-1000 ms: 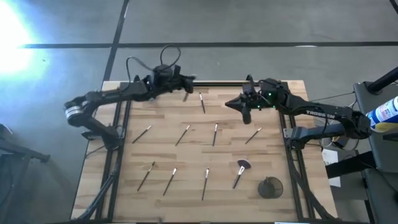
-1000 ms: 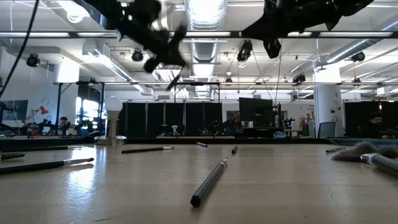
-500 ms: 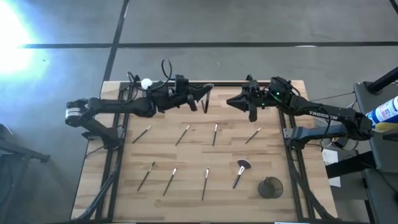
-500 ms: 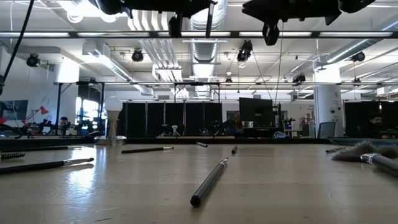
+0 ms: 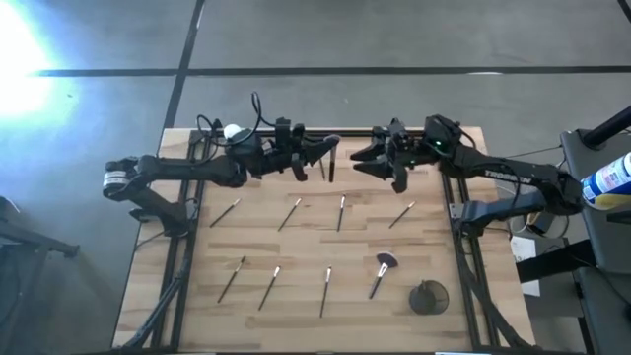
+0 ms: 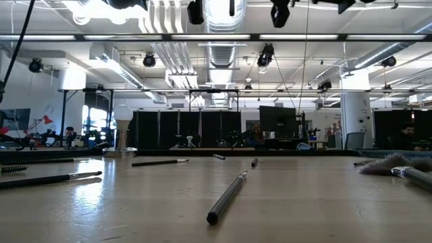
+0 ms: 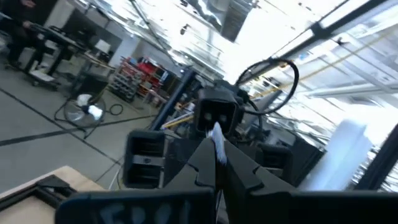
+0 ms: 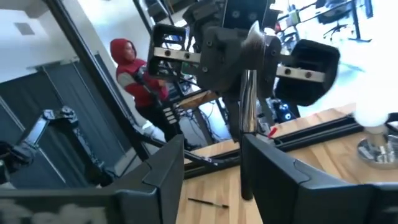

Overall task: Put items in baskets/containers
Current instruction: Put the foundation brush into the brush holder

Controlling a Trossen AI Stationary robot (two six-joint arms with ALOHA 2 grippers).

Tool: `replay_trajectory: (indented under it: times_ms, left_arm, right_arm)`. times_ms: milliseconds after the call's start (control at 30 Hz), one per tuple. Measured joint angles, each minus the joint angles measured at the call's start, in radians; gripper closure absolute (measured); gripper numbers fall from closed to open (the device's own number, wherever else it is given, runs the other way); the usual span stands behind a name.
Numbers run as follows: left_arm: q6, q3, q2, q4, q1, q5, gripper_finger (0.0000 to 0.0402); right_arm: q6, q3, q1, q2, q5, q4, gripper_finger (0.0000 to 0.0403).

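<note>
Now holding one brush (image 5: 330,161) upright, clenched in left gripper (image 5: 328,151), high above far middle of table (image 5: 197,296). Facing it with right gripper (image 5: 367,158), fingers spread apart, nothing between. Lying loose on wood: eight thin brushes, big fan brush (image 5: 381,272). Standing at near right corner: dark cup (image 5: 429,297).

Hidden or cut off

Low view: my left gripper (image 6: 196,9) and right gripper (image 6: 279,11) are cropped at the top edge. Left wrist view: my fingers (image 7: 205,163) hide the brush (image 7: 217,138) handle.
</note>
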Motion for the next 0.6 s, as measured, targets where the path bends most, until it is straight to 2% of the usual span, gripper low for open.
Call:
replay_trajectory:
  times_ms: [333,467,600]
  left_arm:
    - [0.028,0.009,0.000,0.002,0.017,0.122,0.0397]
    - [0.049,0.008,-0.006,0.008,0.019,0.133,0.0397]
    - [0.056,0.008,-0.014,0.010,0.018,0.129,0.0397]
  right_arm:
    - [0.025,0.230,0.023,0.235,0.024,-0.010,0.0239]
    - [0.023,0.289,0.041,0.266,0.022,-0.064,0.0261]
    - [0.004,0.299,0.055,0.251,0.042,-0.120,0.0298]
